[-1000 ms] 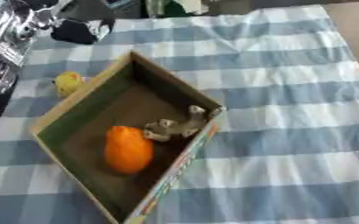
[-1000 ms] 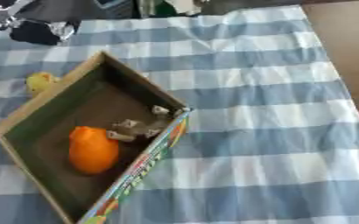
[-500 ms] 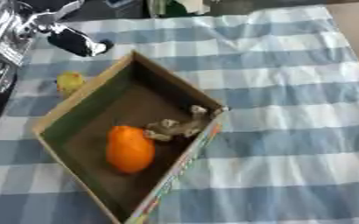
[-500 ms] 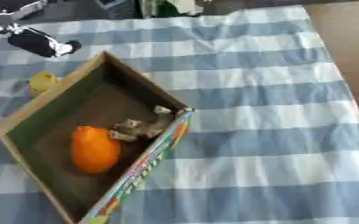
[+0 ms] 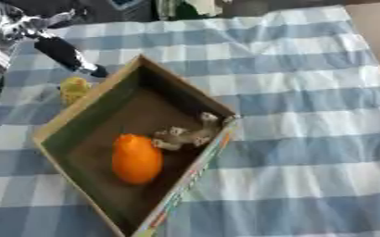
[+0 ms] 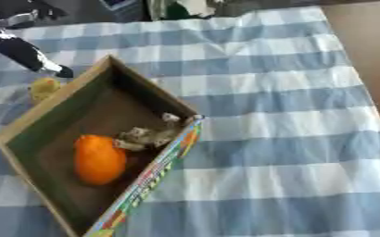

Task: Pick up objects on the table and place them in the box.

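The box [image 5: 104, 111] sits askew on the checked tabletop [image 5: 307, 92], one corner pointing toward the far left, its open top facing up so things can be dropped in from above. Inside lie an orange fruit [image 5: 136, 158] near the middle of the floor and a small pale, knobbly thing [image 5: 183, 135] just beside it, close against the right wall. One object is not yet in: a small yellow thing [image 5: 74, 89] on the cloth just outside the box's left wall, about midway along it.

The left hand [image 5: 67, 55] comes in from the upper left, a dark finger stretched out and slanting down, its tip left of the box's far corner and near the yellow thing. It holds nothing; the fingers look straight rather than curled. The right hand is not in view.

The yellow thing lies tight to the cardboard wall, so the likely approach is from the open cloth on its left or far side, since fingers closing from the right would meet the wall. The tabletop to the right of the box is wide and bare of objects. The drop calls only for a short lift over the left wall, which could catch a low carry.
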Available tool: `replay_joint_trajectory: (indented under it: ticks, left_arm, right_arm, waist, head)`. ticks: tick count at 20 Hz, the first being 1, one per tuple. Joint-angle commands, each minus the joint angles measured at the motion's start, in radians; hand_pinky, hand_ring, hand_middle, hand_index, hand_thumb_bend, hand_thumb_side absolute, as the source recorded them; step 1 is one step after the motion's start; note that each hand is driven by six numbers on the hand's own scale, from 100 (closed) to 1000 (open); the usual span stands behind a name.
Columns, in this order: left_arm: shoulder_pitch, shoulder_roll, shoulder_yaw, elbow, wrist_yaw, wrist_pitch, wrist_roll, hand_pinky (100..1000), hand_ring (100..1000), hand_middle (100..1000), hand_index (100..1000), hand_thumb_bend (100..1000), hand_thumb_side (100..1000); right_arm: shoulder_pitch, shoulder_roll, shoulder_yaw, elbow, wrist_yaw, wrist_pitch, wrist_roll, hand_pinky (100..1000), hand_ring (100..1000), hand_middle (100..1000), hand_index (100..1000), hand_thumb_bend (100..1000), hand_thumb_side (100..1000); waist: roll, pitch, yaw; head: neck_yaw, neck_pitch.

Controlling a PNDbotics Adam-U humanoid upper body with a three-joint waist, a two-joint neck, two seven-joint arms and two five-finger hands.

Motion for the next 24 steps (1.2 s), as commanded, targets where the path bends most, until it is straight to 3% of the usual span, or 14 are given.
replay_joint_trajectory:
  ticks: [1, 8, 13, 24]
  left_arm:
    - [-0.023, 0.039, 0.03, 0.022, -0.007, 0.02, -0.032, 815, 867, 821, 993, 712, 593]
    - [-0.016, 0.051, 0.05, 0.057, 0.019, 0.049, -0.095, 779, 835, 782, 957, 637, 590]
    - [-0.007, 0.052, 0.053, 0.071, 0.027, 0.059, -0.097, 743, 812, 762, 928, 529, 523]
    - [0.0, 0.048, 0.053, 0.101, 0.068, 0.066, -0.138, 730, 807, 771, 931, 508, 489]
  right_arm:
    - [-0.005, -0.016, -0.011, -0.019, -0.006, 0.002, 0.003, 696, 780, 707, 777, 100, 693]
    - [0.0, -0.013, -0.015, -0.019, -0.011, 0.004, 0.003, 696, 781, 702, 776, 100, 695]
    - [0.003, -0.01, -0.019, -0.019, -0.012, 0.004, 0.005, 697, 782, 701, 776, 100, 697]
    - [0.01, -0.004, -0.024, -0.019, -0.014, 0.01, 0.009, 698, 783, 700, 775, 100, 696]
  waist:
    - [-0.004, -0.02, 0.0]
    - [-0.006, -0.016, 0.001]
    - [-0.008, -0.013, -0.001]
    - [-0.007, -0.007, -0.006]
  head:
    - [-0.003, -0.01]
    - [-0.004, -0.011]
    - [-0.003, -0.015]
    - [-0.003, -0.016]
